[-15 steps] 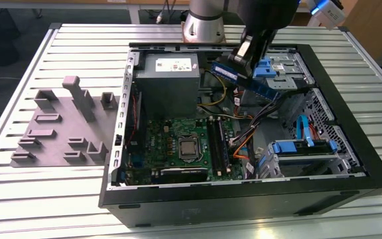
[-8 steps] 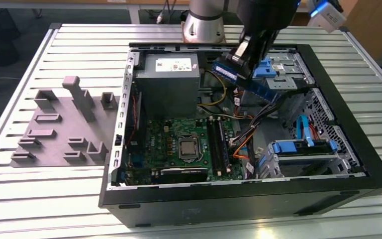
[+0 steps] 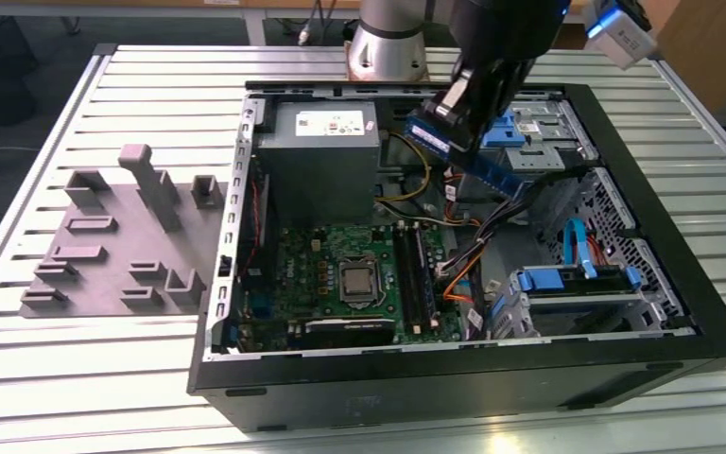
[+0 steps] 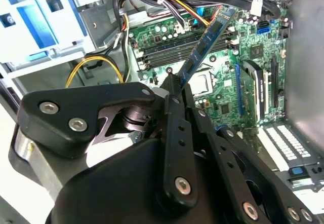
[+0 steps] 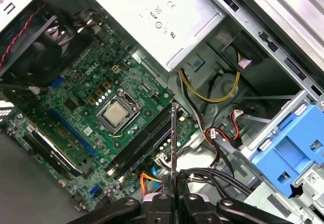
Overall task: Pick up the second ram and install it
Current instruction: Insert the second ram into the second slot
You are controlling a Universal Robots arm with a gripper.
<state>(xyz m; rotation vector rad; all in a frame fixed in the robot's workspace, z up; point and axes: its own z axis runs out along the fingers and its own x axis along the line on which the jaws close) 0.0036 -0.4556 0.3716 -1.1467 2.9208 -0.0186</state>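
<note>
Claw (image 5: 173, 197) path to memory slots (image 5: 142, 143) open — cables (image 5: 215, 177) crowd alongside.

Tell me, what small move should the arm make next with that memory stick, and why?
Probably ease the second ram down toward the long black memory slots, turning it in line with them. The gripper is shut on it, and it hangs tilted above the green motherboard, clear of the slots and angled across them.
</note>
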